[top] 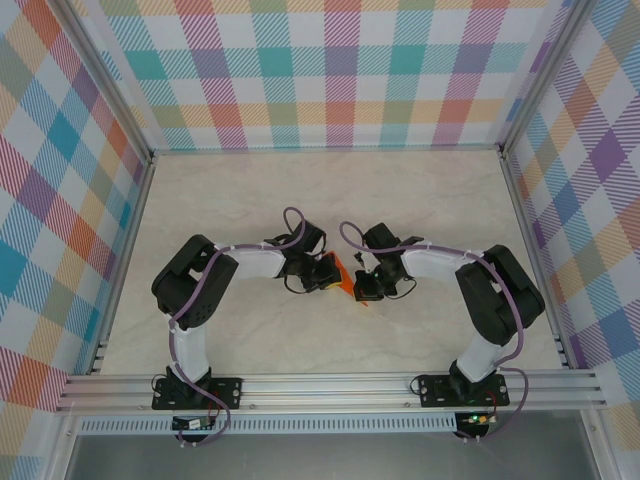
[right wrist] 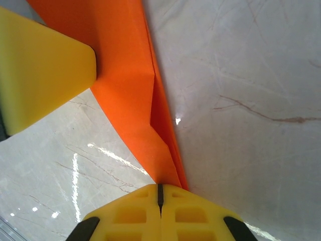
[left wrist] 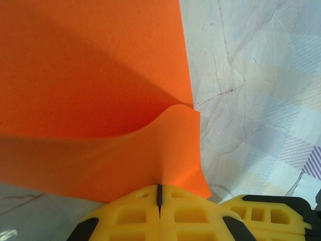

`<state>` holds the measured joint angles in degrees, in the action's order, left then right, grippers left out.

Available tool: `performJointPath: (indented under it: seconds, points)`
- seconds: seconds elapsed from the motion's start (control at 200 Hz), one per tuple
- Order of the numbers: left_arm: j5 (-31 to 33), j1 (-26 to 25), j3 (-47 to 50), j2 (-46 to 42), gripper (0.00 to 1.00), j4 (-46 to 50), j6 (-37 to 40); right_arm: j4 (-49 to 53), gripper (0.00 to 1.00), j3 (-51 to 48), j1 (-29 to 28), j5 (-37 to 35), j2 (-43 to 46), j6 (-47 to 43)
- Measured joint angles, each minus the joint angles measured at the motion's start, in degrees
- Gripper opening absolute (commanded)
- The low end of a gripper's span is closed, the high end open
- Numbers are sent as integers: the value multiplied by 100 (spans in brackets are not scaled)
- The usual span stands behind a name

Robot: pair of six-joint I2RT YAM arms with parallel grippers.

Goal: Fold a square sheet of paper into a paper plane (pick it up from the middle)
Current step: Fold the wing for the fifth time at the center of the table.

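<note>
the left gripper [top: 322, 272] was closed tight on an edge of the orange sheet of paper [top: 343, 277], its yellow fingers pressed together. the sheet, already folded and creased, sat between the two grippers near the middle of the table [top: 250, 200]. to its right, the right gripper [top: 362, 285] pinched the paper's narrow folded end, jaws together.

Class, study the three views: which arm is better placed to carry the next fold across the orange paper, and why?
Probably the left. The left gripper is shut on a raised, curling flap of the orange paper; the right gripper pinches its narrow creased end, better as anchor.
</note>
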<state>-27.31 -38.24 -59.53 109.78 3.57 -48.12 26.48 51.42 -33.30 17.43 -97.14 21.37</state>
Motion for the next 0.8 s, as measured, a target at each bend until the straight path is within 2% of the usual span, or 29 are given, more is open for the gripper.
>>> performJointPath:
  seconds: [0.8]
  points:
    - [0,0,-42,22,2,81,2,122,3,-94,31,-74,109,39]
